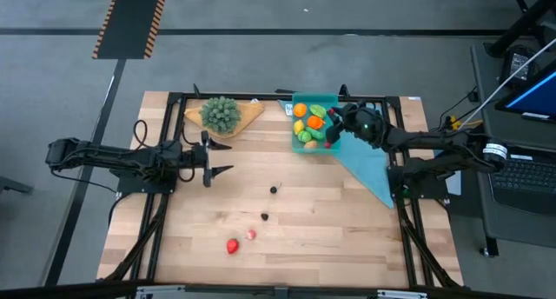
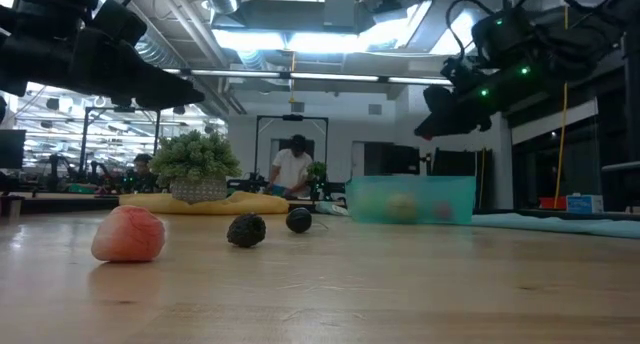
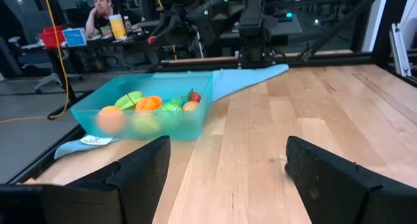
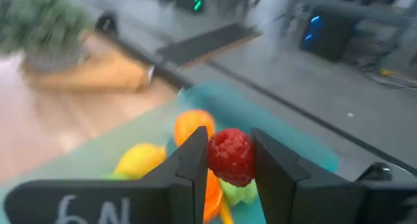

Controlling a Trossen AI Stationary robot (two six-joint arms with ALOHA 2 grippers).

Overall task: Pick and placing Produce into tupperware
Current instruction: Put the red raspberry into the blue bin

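Observation:
My right gripper (image 4: 229, 160) is shut on a red raspberry (image 4: 229, 152) and hovers over the teal tupperware (image 1: 306, 101) at the table's far side. The box holds orange, yellow and green produce (image 1: 308, 123). Loose produce lies on the bare wood: two dark berries (image 1: 274, 190) (image 1: 264, 216), a pink piece (image 1: 251, 235) and a red one (image 1: 232, 245). My left gripper (image 1: 217, 164) stands open above the table's left-middle, nothing between its fingers (image 3: 140, 172). My right gripper pinches the raspberry by its two opposite sides (image 4: 216, 155) between the two fingers (image 4: 192, 162). The fingers come from the table's right side, slanting a little downward. The berry is lifted clear, above the produce in the tupperware.
A bushy green plant (image 1: 221, 114) on a tan wedge board (image 1: 248, 115) stands left of the tupperware. A light-blue cloth (image 1: 369, 164) lies under and to the right of the box. People sit in the room beyond the table (image 2: 293, 169).

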